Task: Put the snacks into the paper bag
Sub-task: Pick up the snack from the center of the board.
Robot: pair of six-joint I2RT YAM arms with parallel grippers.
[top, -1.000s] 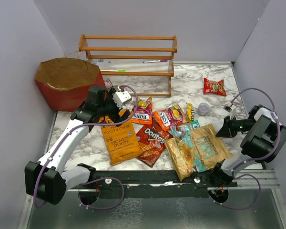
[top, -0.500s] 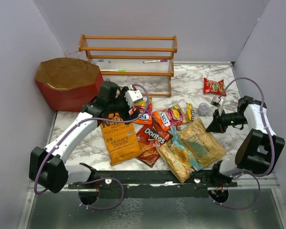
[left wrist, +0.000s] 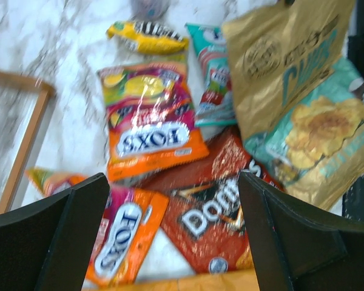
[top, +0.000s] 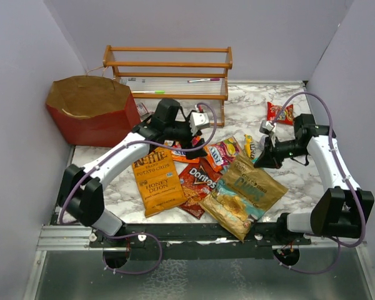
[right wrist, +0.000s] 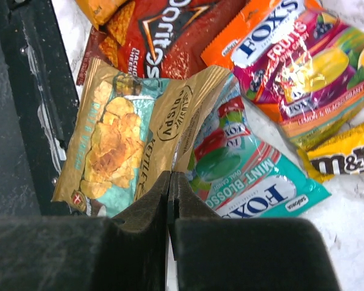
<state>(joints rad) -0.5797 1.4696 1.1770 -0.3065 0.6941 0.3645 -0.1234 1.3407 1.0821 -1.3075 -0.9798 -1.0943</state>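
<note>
The red paper bag [top: 90,112] stands open at the back left. My left gripper [top: 197,145] is open and empty, hovering over the dark red Doritos bag [left wrist: 218,206] and an orange Fox's pack [left wrist: 124,239]. The orange Kettle bag [top: 157,181] lies flat to its left. My right gripper [top: 262,159] is shut on the top edge of the tan-teal chip bag [top: 244,194], whose edge runs between the closed jaws [right wrist: 170,182]. A Fox's fruit pack [left wrist: 151,124], a teal mint pack [right wrist: 249,176] and a yellow M&M's pack [right wrist: 346,157] lie in between. A red packet [top: 280,112] lies at the back right.
A wooden slatted rack [top: 169,75] stands at the back, right of the paper bag. A small translucent cup [left wrist: 150,6] sits by the yellow pack. Grey walls close in the left, back and right sides. The black rail [top: 194,234] runs along the near edge.
My left arm has swung right from beside the paper bag to over the candy packs. My right gripper has moved left and dragged the tan-teal chip bag leftward over the Doritos.
</note>
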